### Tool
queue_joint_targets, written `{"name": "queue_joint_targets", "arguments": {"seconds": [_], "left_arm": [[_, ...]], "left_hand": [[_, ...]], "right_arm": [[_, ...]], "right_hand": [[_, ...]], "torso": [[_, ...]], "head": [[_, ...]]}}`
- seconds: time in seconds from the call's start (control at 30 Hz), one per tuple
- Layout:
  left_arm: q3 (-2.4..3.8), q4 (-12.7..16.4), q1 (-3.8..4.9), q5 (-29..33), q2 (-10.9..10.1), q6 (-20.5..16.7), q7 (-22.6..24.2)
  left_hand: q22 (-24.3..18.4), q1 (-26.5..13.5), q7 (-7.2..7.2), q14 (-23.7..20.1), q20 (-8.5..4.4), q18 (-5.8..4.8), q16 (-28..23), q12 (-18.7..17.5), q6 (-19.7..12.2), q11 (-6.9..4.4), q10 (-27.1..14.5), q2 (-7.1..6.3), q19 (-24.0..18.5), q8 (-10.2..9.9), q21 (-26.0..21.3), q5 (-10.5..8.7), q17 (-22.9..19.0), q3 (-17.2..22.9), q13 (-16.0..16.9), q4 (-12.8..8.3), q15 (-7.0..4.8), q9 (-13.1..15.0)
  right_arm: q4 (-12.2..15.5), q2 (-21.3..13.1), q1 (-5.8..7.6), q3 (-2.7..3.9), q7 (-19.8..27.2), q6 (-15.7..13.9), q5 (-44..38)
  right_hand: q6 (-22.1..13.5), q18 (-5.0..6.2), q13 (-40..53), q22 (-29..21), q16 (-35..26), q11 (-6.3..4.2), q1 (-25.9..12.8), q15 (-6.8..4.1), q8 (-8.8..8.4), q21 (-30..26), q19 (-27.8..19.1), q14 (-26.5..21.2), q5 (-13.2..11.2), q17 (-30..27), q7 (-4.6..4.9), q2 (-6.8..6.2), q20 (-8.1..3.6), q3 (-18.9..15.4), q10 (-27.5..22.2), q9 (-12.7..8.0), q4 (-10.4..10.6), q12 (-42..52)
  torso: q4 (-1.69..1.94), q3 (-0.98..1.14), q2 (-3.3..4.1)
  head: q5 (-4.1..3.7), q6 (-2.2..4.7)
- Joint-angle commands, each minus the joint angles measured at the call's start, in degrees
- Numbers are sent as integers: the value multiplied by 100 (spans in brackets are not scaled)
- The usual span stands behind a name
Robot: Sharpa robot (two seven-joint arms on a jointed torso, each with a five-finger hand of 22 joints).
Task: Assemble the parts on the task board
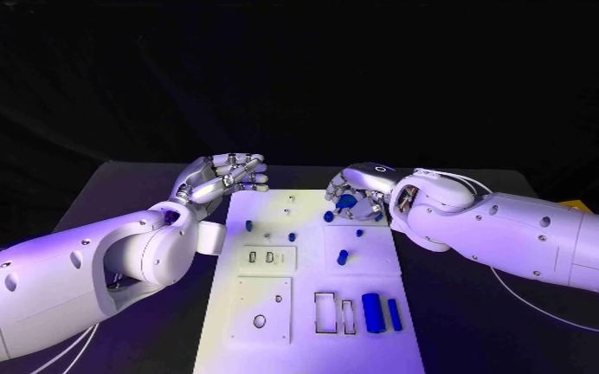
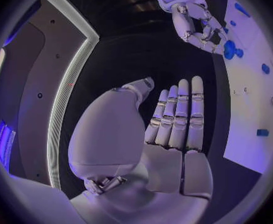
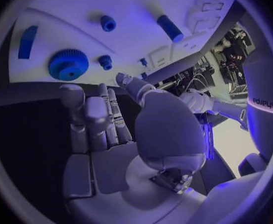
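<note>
The white task board [image 1: 305, 339] lies lengthwise in the middle of the black table. My right hand [image 1: 356, 192] hovers over the board's far right corner with its fingers partly curled. A blue gear [image 1: 346, 203] lies flat on the board just past the fingertips; the right wrist view shows the gear [image 3: 68, 64] apart from the fingers [image 3: 86, 114]. My left hand [image 1: 228, 175] floats beside the board's far left corner, fingers [image 2: 180, 114] straight and together, palm bare. In the left wrist view the right hand [image 2: 195, 27] reaches down to the gear [image 2: 229, 50].
Small blue pegs [image 1: 248, 225] [image 1: 293, 237] [image 1: 342, 257] stand on the board's middle. A blue block [image 1: 372, 312] and a slim blue bar [image 1: 395, 314] lie near the front right beside two rectangular slots [image 1: 325, 312]. A blue cylinder [image 3: 169, 27] is nearer the front than the gear.
</note>
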Motion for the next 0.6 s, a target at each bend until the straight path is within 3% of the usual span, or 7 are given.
{"name": "queue_joint_targets", "arguments": {"seconds": [0.03,0.2,0.6], "left_arm": [[14,47,17,-36,-16,143,3],[21,72,18,-26,-37,147,3],[25,81,19,31,-43,243,25]], "left_hand": [[13,-59,-5,-9,-3,98,1,-26,-5,6,20,-22,22,-11,31,-38,9,10,6,-11,4,9],[19,-65,-5,-13,-3,98,-1,-31,-9,7,18,-23,21,-13,41,-38,14,10,6,-12,5,9],[55,-138,0,-50,2,90,-19,-65,-38,19,-20,-28,-17,-36,101,-43,48,-4,4,-8,18,12]], "right_arm": [[9,22,-8,1,-303,366,-626],[19,39,-15,1,-365,405,-719],[-21,91,-17,1,-508,385,-836]], "right_hand": [[-61,-91,12,317,289,10,21,41,-29,241,129,176,-26,286,6,-66,13,-1,-68,32,52,60],[-66,-156,26,738,605,21,34,55,-30,554,315,207,-23,593,12,-74,28,2,-133,79,79,108],[-39,-205,37,1044,800,26,59,63,-16,777,457,224,-28,786,13,-52,37,28,-158,119,99,153]], "torso": [[13,-2,82],[16,2,106],[29,14,134]], "head": [[-3,-10],[8,-24],[77,-31]]}}
